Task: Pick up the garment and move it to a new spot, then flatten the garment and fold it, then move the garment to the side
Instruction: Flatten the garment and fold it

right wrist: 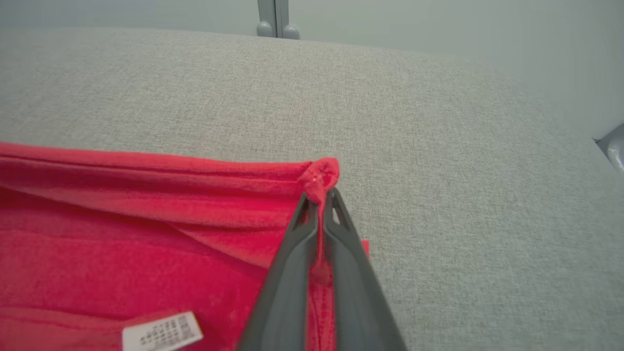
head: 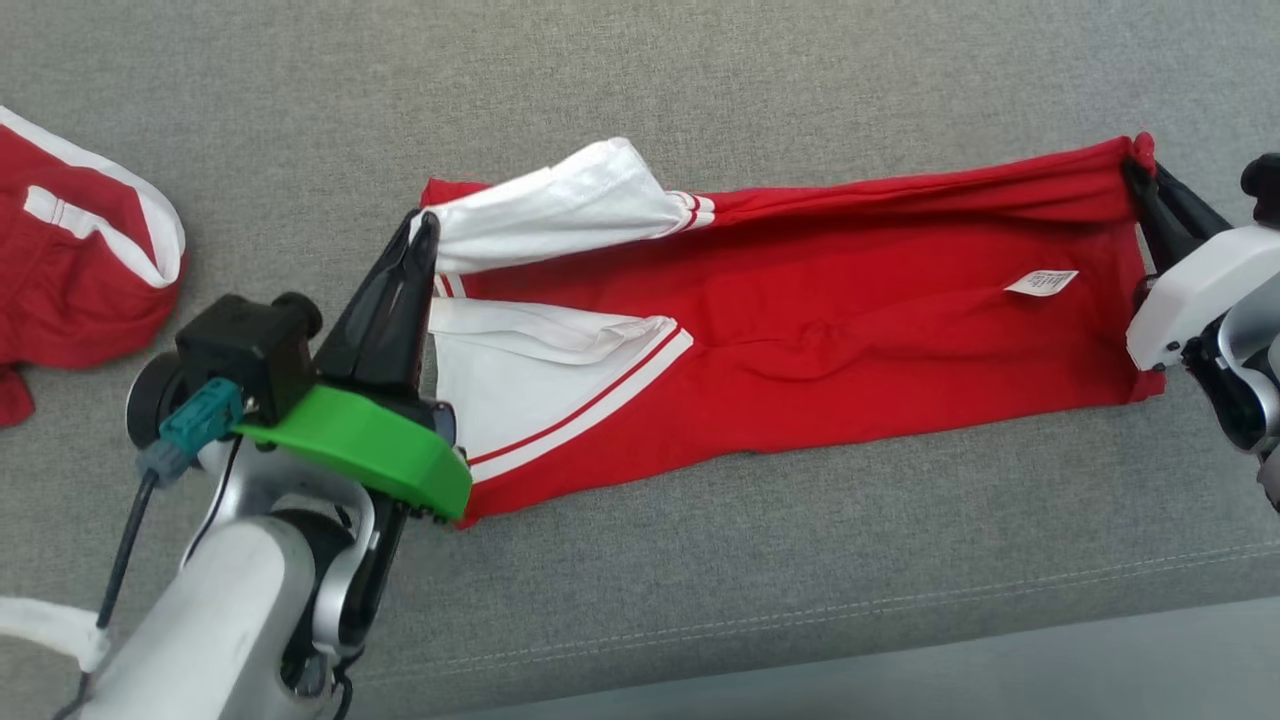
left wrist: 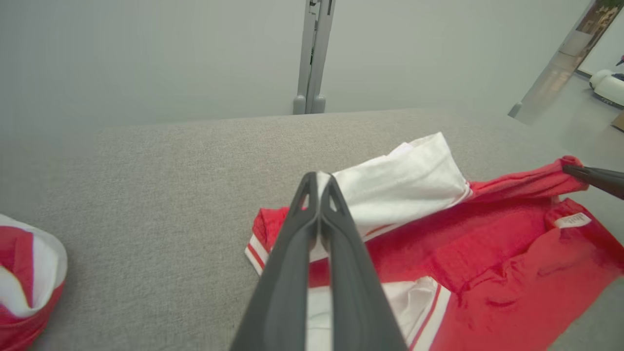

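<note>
The garment (head: 830,330) is a red shirt with white, red-striped sleeves, stretched left to right across a grey fabric surface (head: 700,90). My left gripper (head: 428,228) is shut on the white sleeve's edge at the garment's left end; the left wrist view shows the fingers (left wrist: 319,185) pinching white cloth (left wrist: 404,180). My right gripper (head: 1140,165) is shut on the garment's far right red corner, bunched at the fingertips (right wrist: 321,192) in the right wrist view. A white label (head: 1040,283) lies near that end.
A second red and white garment (head: 70,260) lies at the far left of the surface, also seen in the left wrist view (left wrist: 24,282). The surface's front seam edge (head: 900,600) runs along the bottom. A grey post (left wrist: 312,53) stands behind the surface.
</note>
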